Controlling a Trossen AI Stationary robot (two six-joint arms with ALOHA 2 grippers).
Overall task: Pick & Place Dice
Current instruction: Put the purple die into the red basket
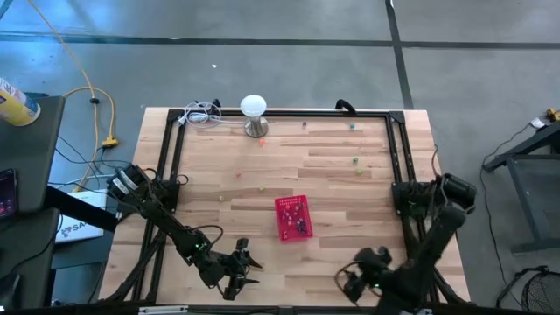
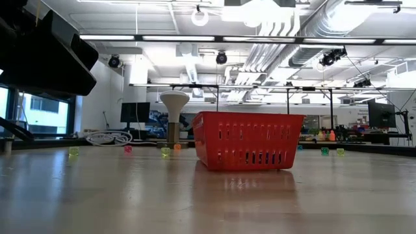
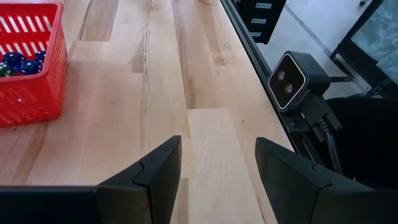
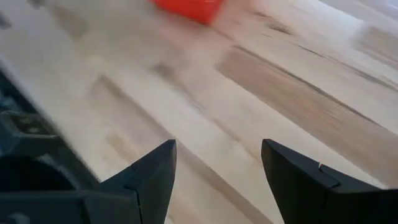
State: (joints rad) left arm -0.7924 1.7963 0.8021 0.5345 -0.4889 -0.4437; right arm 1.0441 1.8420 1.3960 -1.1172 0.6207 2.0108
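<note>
From above, the red basket (image 1: pixel 293 217) sits mid-desk (image 1: pixel 332 175), loose dice (image 1: pixel 356 161) scattered beyond it, to both left and right. At desk level, dice (image 2: pixel 165 152) flank the basket (image 2: pixel 247 140). Both wrist views show empty, open fingers: left gripper (image 3: pixel 217 171), right gripper (image 4: pixel 219 171).

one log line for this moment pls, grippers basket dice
left gripper: open, empty, near table edge | right gripper: open, empty, near edge | red basket: mid-table, dice inside | loose dice: far side
</note>
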